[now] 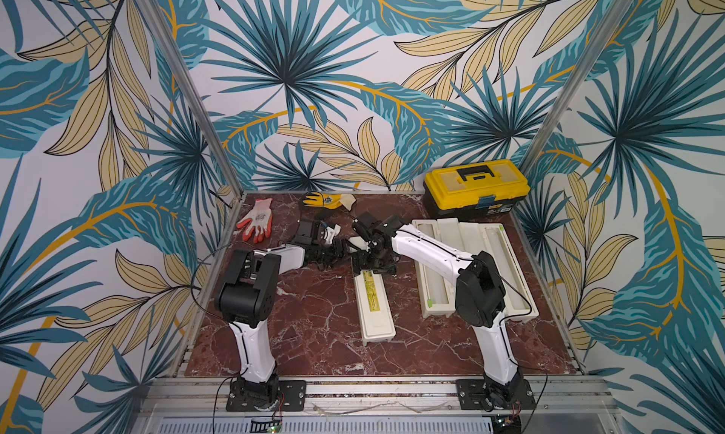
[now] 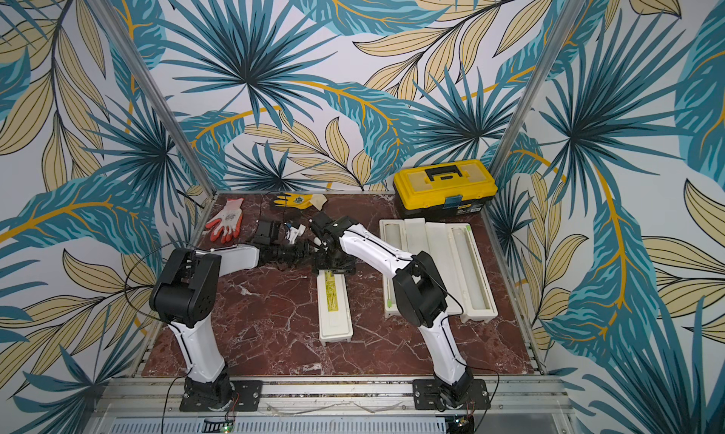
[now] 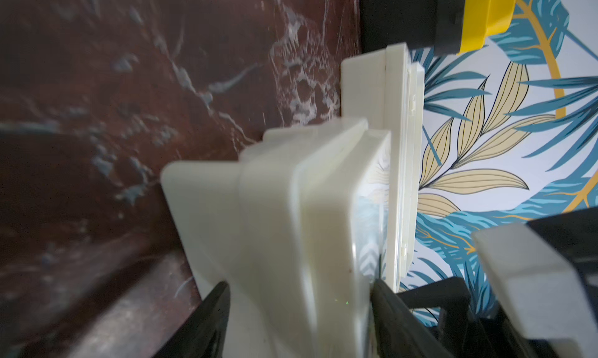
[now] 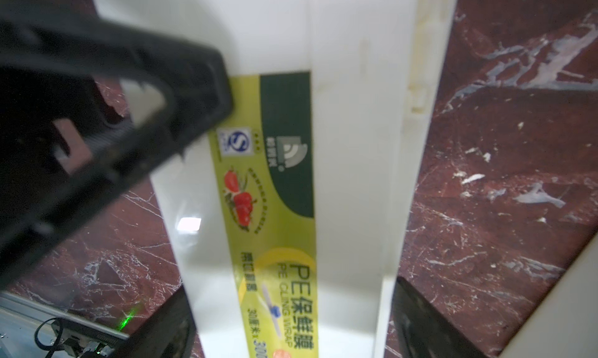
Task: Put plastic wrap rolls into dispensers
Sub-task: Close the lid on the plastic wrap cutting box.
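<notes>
Presently the right hand (image 4: pixel 291 307) straddles the closed dispenser (image 4: pixel 349 178).

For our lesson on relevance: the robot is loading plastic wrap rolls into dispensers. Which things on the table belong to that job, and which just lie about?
Job: closed dispenser; two open dispensers; plastic wrap rolls lying in them.
Lying about: yellow toolbox; orange-and-white glove; yellow glove.

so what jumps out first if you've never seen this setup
The bright yellow-and-black plastic toolbox in the back right corner stands out first. In the middle, the left gripper and right gripper meet at the far end of a closed cream-white rectangular dispenser with a yellow label.
</notes>
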`<action>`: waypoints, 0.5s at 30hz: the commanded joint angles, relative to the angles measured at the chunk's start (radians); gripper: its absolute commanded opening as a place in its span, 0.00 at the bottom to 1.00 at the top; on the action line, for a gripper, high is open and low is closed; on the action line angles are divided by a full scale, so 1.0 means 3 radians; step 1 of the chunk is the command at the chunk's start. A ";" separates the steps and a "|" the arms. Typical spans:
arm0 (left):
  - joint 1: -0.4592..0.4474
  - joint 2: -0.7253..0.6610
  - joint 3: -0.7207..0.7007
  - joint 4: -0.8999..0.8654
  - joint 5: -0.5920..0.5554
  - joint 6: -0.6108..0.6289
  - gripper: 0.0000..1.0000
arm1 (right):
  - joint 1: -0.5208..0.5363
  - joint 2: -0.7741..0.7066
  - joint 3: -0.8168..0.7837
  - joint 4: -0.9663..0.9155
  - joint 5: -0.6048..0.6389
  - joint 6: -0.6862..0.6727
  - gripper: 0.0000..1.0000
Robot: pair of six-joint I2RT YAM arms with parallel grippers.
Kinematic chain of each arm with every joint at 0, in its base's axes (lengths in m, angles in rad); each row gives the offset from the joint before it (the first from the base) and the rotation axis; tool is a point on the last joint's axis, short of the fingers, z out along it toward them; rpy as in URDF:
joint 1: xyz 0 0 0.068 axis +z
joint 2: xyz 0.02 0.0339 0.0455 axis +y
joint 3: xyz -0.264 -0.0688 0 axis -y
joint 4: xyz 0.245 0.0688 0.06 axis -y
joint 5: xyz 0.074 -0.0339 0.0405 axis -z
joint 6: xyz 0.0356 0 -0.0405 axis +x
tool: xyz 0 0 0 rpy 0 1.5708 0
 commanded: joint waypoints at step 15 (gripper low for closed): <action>-0.0327 0.0165 -0.0696 -0.0910 -0.0564 0.0143 0.64 | 0.0075 -0.0126 -0.0454 0.0283 0.0091 0.0229 0.99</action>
